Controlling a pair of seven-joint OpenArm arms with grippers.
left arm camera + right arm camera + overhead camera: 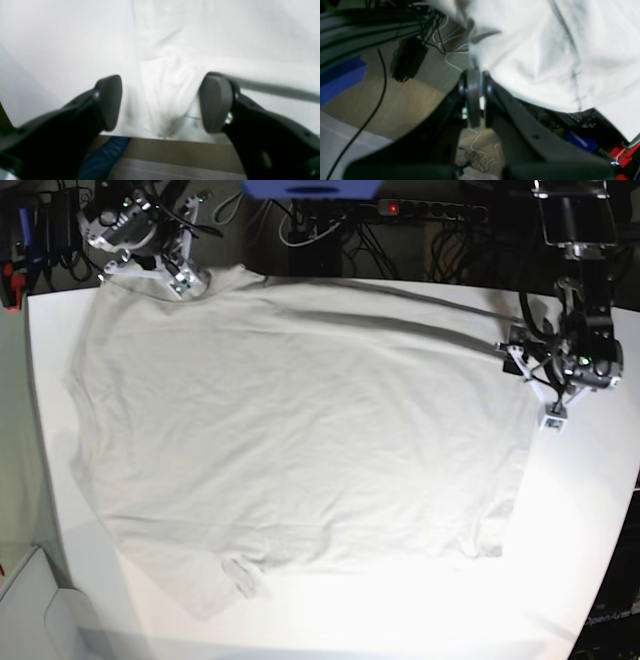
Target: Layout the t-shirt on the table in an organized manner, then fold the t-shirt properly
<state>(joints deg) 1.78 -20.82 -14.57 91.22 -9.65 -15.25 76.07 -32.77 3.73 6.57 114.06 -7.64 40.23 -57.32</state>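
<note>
The pale grey-beige t-shirt (300, 420) lies spread nearly flat on the white table (585, 530), with folds along its far edge and a small flipped bit at the near hem. My right gripper (185, 280) is at the shirt's far left corner; in the right wrist view it (473, 97) is shut on the shirt's edge (532, 50), which hangs lifted past the table. My left gripper (550, 412) is at the shirt's right edge. In the left wrist view it (162, 103) is open, with bunched cloth (170, 75) between its fingers near the table's edge.
Cables and a power strip (430, 210) run behind the table's far edge. Floor and a dark blue thing (105, 160) show past the table edge (175, 138). Black cables (410, 57) hang beside the right gripper. Bare table (400, 610) lies in front of the shirt.
</note>
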